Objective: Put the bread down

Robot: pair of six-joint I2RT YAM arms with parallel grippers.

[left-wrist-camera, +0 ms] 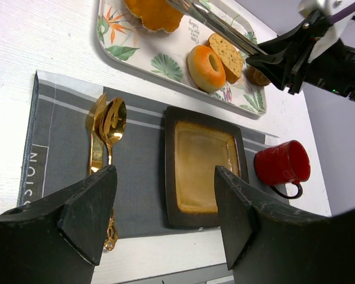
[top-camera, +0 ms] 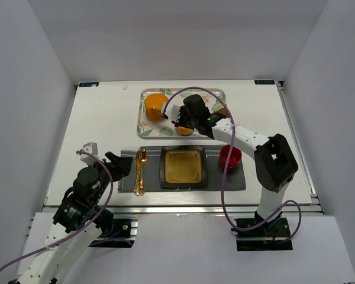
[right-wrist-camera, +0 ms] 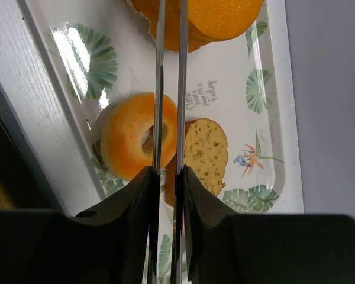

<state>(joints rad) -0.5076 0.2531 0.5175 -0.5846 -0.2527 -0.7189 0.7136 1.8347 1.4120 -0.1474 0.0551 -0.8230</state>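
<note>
The bread [right-wrist-camera: 204,154], a tan speckled slice with a brown crust, lies on the leaf-print tray [right-wrist-camera: 225,100] beside a glazed ring doughnut [right-wrist-camera: 127,145]. It also shows in the left wrist view [left-wrist-camera: 228,53]. My right gripper [right-wrist-camera: 168,171] is shut on metal tongs [right-wrist-camera: 158,71]. The tong arms run over the doughnut's right side and the bread's left edge, close together, with their tips out of view. In the top view the right gripper [top-camera: 180,121] hangs over the tray [top-camera: 141,127]. My left gripper [left-wrist-camera: 165,201] is open and empty, near the grey mat's left end [top-camera: 115,163].
A dark square plate [top-camera: 164,168] sits mid-mat, with a gold spoon and fork [top-camera: 140,171] to its left and a red mug [top-camera: 229,157] to its right. An orange ruffled piece of bread and a small brown muffin [left-wrist-camera: 257,77] share the tray.
</note>
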